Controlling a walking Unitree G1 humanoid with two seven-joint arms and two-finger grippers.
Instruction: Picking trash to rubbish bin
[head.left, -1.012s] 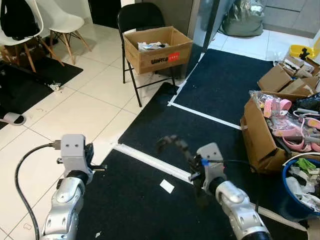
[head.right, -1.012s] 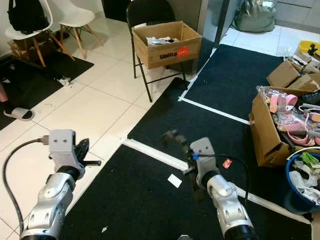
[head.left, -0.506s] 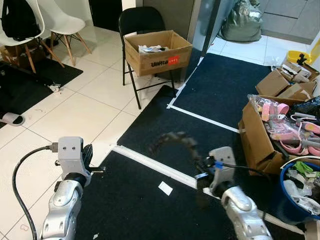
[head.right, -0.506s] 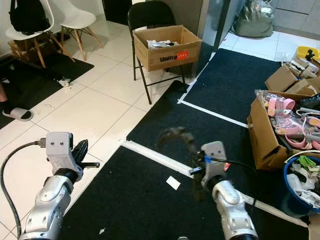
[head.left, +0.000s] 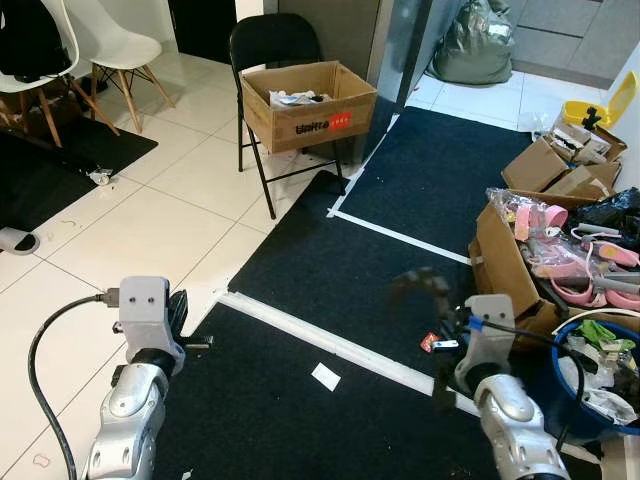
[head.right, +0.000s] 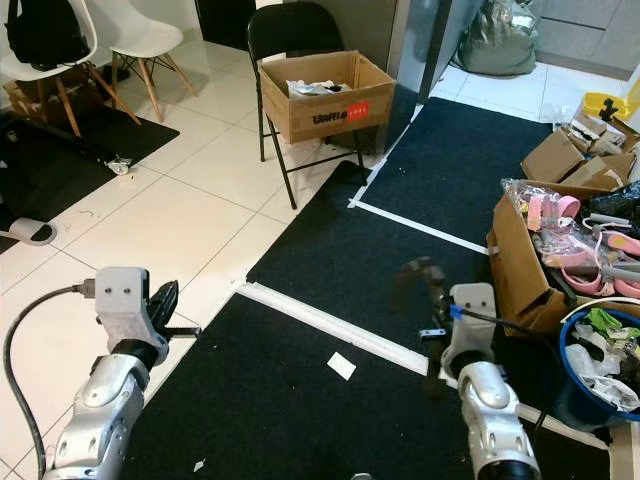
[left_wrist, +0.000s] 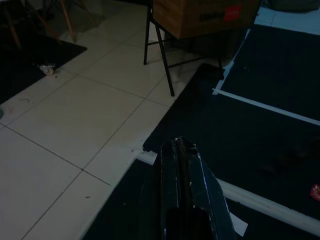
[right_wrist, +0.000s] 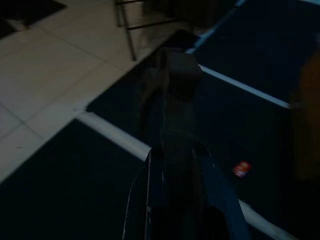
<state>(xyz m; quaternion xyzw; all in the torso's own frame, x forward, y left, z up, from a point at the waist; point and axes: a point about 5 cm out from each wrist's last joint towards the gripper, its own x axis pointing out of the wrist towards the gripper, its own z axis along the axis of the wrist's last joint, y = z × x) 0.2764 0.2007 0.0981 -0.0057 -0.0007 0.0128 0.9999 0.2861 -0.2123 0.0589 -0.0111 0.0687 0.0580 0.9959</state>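
Trash in my right gripper (right_wrist: 172, 105): a dark, floppy scrap (head.right: 420, 275), pinched between the two black fingers and held up over the black mat (head.left: 330, 270). What matters now is the blue bin (head.left: 578, 395), which sits off to my right, just beyond that arm, so I judge the right arm has the short carry. A small red wrapper (head.left: 429, 343) and a white paper slip (head.left: 325, 376) lie on the mat by the white tape line (head.left: 330, 345); the slip is nearer my left side. My left gripper (left_wrist: 181, 150) hangs idle, fingers pressed together. The head views give me the bin; the right wrist view gives the pinch itself.
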